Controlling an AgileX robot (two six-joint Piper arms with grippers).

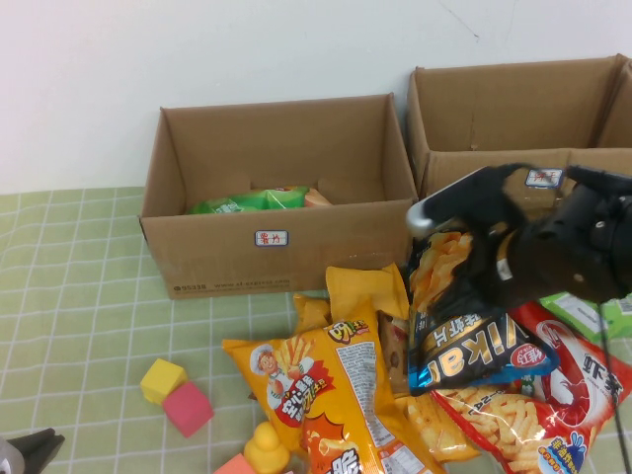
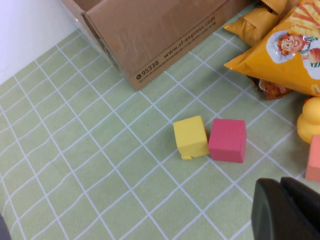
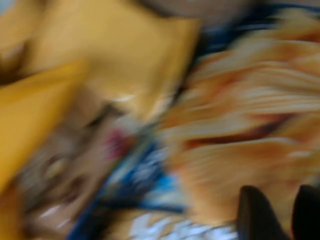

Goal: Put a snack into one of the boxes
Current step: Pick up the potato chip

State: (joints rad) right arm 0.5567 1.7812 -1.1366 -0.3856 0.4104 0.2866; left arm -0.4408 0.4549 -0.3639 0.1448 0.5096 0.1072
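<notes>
Right gripper (image 1: 486,259) is open over the upper part of the black-and-blue crinkly snack bag (image 1: 472,326), still in the pile near the brown cardboard boxes (image 1: 276,202), while left gripper (image 1: 30,452) sits parked at the table's near left edge, pincer state can't tell

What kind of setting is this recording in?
Likely a lab sorting setup: a checked green tablecloth, labelled cardboard boxes, snack bags and foam cubes. The right gripper is over the snack pile; the left gripper is parked at the table's near edge.

Probably a lab: checked tablecloth (image 1: 79,296), labelled cardboard boxes (image 1: 272,212), plain wall (image 1: 197,49).
</notes>
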